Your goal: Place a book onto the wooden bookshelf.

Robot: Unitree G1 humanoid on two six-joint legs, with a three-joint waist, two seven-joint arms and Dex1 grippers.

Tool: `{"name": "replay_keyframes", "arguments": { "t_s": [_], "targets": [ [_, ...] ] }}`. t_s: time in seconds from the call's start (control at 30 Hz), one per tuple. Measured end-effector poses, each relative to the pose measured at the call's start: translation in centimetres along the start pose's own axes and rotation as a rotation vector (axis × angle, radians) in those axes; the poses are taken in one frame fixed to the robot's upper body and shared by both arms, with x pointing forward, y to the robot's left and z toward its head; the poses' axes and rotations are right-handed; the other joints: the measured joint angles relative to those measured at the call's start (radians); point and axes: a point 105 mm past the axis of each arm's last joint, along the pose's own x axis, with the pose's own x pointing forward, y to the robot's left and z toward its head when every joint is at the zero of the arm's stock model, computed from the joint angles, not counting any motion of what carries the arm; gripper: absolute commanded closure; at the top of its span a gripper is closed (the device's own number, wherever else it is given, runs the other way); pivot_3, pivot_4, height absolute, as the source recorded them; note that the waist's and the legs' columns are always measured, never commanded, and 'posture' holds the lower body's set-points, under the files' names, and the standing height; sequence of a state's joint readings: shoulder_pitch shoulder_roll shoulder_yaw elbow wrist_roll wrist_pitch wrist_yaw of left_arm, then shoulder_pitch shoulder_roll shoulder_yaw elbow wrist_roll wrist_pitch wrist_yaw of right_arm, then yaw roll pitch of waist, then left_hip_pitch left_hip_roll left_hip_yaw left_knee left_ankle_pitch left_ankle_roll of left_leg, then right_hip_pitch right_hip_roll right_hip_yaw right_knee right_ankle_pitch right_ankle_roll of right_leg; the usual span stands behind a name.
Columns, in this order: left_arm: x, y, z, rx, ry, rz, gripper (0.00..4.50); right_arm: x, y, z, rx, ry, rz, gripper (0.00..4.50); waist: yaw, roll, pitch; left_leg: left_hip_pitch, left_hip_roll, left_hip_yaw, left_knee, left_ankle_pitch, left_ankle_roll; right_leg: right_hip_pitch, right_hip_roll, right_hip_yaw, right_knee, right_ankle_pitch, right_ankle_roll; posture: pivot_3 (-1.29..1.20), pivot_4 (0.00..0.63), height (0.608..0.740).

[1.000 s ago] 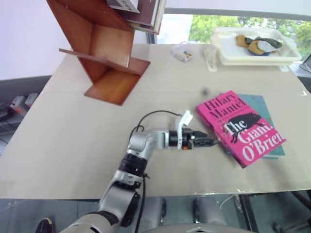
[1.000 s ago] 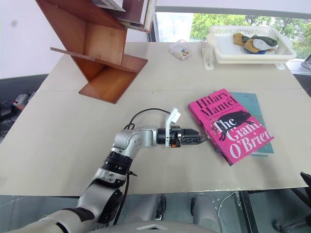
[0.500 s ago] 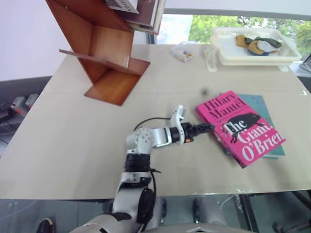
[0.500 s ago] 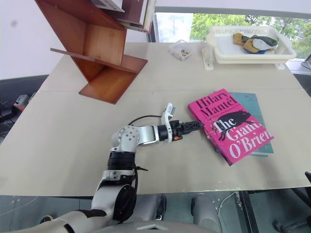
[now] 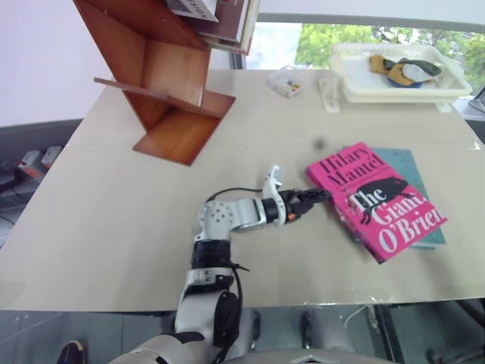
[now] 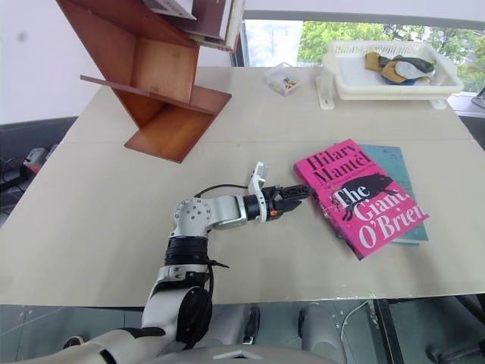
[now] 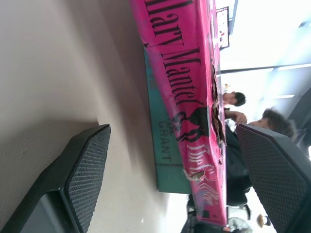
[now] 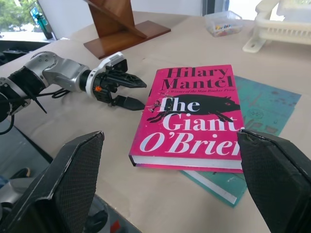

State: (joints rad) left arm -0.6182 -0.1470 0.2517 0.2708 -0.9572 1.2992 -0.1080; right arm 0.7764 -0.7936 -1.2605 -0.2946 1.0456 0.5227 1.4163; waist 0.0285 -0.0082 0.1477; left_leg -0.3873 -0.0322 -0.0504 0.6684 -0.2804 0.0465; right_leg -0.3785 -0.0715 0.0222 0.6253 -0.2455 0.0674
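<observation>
The left claw is released, its fingers level with the spine of the pink book, probably to pinch it. The book lies on a teal book near the bench's right edge, far from the wooden bookshelf.

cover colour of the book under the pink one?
Teal. The lower book lies under the pink book; clearest in the right wrist view.

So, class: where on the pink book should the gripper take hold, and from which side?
Probably at the spine edge of the pink book, from the robot's left, one finger above and one below: it lies flat on the teal book, and the open left gripper already faces that edge.
</observation>
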Motion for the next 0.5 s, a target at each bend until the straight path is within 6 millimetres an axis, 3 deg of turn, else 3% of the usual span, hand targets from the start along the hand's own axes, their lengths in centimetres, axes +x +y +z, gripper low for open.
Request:
{"name": "replay_keyframes", "arguments": {
  "t_s": [0.13, 0.27, 0.33, 0.5],
  "targets": [
    [0.9, -1.2, -1.3, 0.027, 0.069, -0.058, 0.12, -0.1, 0.1, 0.2, -0.006, -0.002, 0.001, 0.0, 0.012, -0.001, 0.001, -0.002, 0.0, 0.0, 0.0, 0.0, 0.0, -0.001, 0.0, 0.0, 0.0, 0.0, 0.0, 0.0, 0.15, 0.74],
    [1.3, -3.7, -1.9, 0.156, 0.093, -0.188, 0.12, 0.0, 0.2, 0.2, -0.003, 0.0, 0.005, 0.0, 0.012, -0.001, 0.001, -0.002, 0.0, 0.0, 0.0, 0.0, -0.001, -0.001, 0.0, -0.001, 0.0, 0.0, 0.0, 0.0, 0.15, 0.74],
    [0.8, -3.9, -1.4, 0.199, 0.08, -0.208, 0.12, 0.1, 0.3, 0.2, -0.006, 0.001, 0.007, 0.0, 0.01, -0.001, 0.001, -0.001, 0.0, 0.0, 0.0, 0.0, -0.001, -0.001, 0.001, 0.0, 0.0, 0.0, -0.001, 0.0, 0.15, 0.74],
    [-3.4, -2.2, 2.3, 0.321, -0.034, -0.166, 0.12, -0.1, 0.3, -0.1, 0.005, -0.013, -0.01, 0.0, -0.002, 0.001, 0.0, 0.001, 0.001, 0.0, -0.001, 0.001, -0.001, 0.0, 0.001, 0.0, 0.0, -0.001, -0.002, 0.0, 0.15, 0.74]
  ]
}}
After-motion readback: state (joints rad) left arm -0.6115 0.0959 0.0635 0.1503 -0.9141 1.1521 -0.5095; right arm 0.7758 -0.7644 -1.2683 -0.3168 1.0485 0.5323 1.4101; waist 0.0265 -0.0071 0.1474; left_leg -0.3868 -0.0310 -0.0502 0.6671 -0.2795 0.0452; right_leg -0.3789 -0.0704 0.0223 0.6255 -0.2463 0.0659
